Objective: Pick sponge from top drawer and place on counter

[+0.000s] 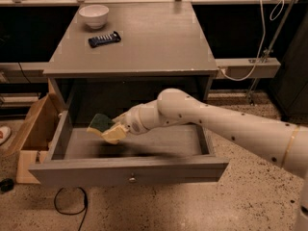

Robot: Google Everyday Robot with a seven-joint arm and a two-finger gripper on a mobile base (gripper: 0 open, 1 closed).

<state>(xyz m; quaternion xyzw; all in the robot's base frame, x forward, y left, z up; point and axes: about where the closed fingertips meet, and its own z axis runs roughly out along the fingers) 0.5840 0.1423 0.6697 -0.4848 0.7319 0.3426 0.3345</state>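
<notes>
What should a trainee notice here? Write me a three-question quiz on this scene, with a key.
1. True or false: the sponge lies on the counter.
2. Which stands on the counter? A) a bowl B) a kettle C) a bottle
3. Fill in: the end effector holds the sponge above the floor of the open top ____, towards its left side.

Key: 1 false; 2 A; 3 drawer.
</notes>
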